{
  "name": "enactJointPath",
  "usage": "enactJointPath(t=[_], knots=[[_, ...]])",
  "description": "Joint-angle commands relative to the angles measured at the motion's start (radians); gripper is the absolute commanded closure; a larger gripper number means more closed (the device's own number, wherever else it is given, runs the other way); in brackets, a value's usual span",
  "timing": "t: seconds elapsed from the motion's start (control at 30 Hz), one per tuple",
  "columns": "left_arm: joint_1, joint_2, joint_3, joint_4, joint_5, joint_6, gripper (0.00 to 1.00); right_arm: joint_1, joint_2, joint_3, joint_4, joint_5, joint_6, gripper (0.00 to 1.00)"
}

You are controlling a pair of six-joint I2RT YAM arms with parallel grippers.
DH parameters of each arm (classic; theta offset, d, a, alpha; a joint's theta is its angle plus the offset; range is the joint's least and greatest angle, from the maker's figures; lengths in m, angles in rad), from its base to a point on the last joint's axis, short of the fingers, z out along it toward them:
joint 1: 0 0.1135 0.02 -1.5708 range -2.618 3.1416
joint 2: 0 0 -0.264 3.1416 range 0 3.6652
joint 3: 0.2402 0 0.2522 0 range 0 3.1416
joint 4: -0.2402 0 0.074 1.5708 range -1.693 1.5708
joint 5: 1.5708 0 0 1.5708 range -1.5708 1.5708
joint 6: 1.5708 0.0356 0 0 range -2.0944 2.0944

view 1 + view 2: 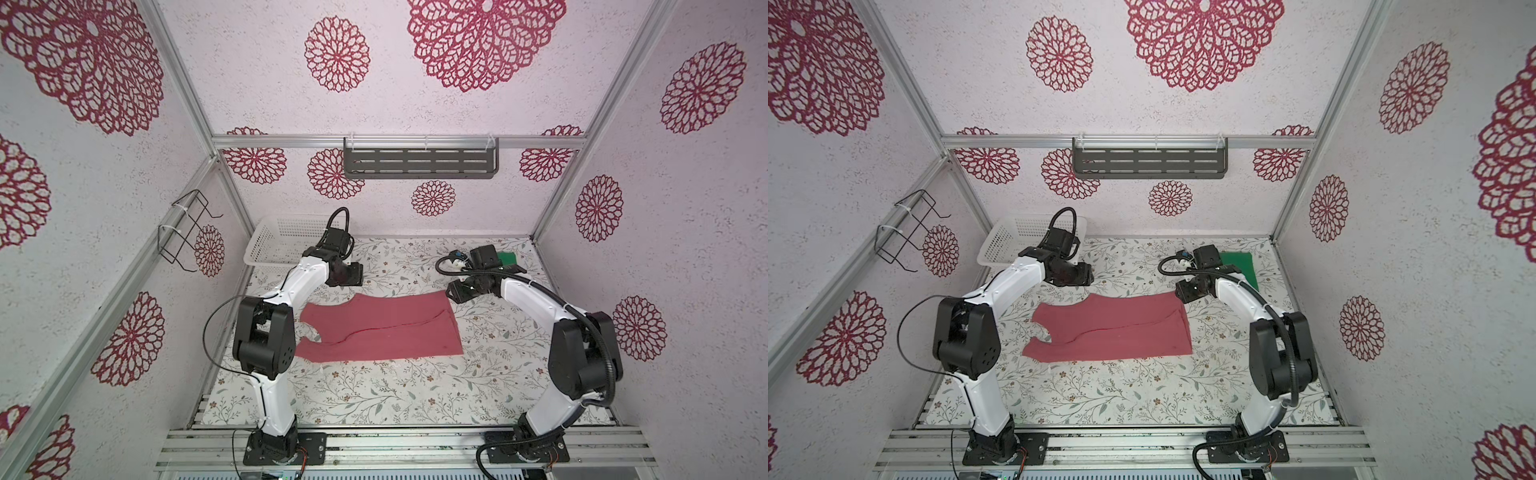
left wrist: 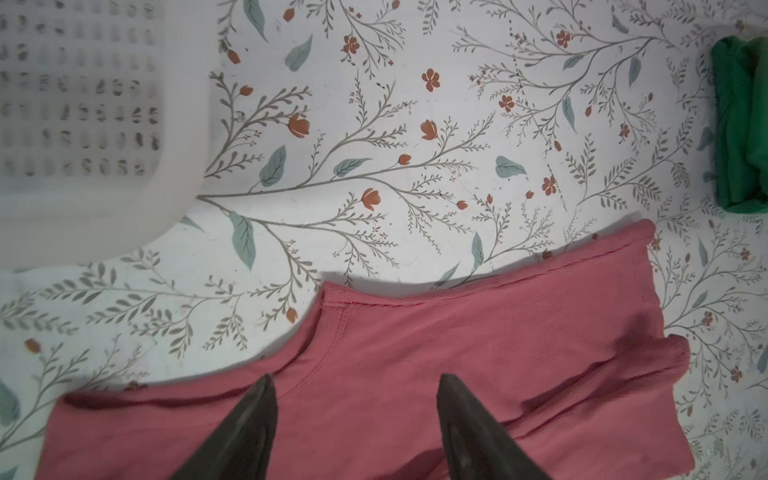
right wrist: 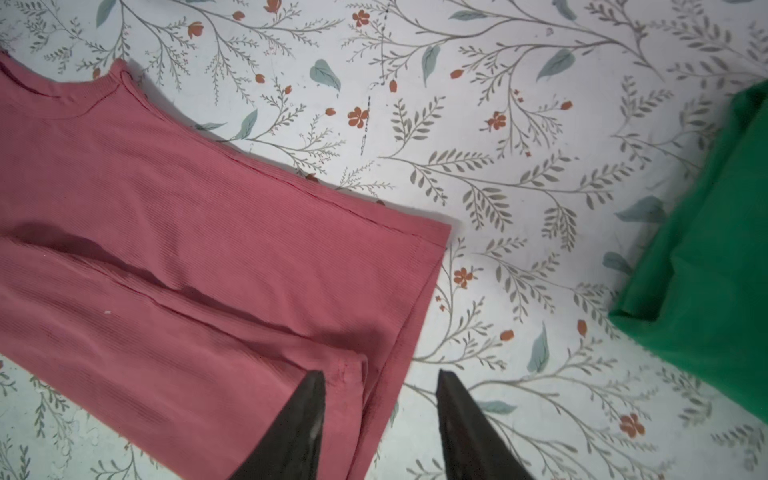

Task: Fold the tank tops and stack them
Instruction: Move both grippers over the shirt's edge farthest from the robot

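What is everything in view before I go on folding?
Ribbed knit tank top: one, rose-red, flat, table middle.
Folded knit tank top: one, bright green, far right corner.
Perforated plastic basket: one, white, far left corner.
Slotted metal shelf: one, grey, back wall.
Wire rack: one, black, left wall.
Floral table cover: one, white, underneath.
Left arm, right arm: two, white and black, either side.
Left tool, right tool: two, black, open, above underarm corner and hem.

rose-red tank top (image 2: 519,340): ribbed knit cloth, matt | green tank top (image 3: 706,270): smooth cloth, faint sheen | basket (image 2: 183,124): perforated plastic, smooth | table cover (image 3: 552,104): printed, smooth, matt
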Motion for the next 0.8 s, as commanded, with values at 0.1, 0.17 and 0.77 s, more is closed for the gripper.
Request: enactJointPath(t=[0.1,0.17,0.77], knots=[[-0.002,0.139,0.089,0.019,0.016,0.087,0.44,-0.026,0.113,0.113,0.038,-0.061,-0.082,0.6],[-0.009,0.167,0.091,0.023,0.002,0.084,0.43,-0.032,0.145,0.134,0.049,-0.055,-0.08,0.6],[-0.038,0.292,0.111,-0.013,-0.052,0.057,0.59,-0.064,0.25,0.197,0.097,-0.044,-0.035,0.61]])
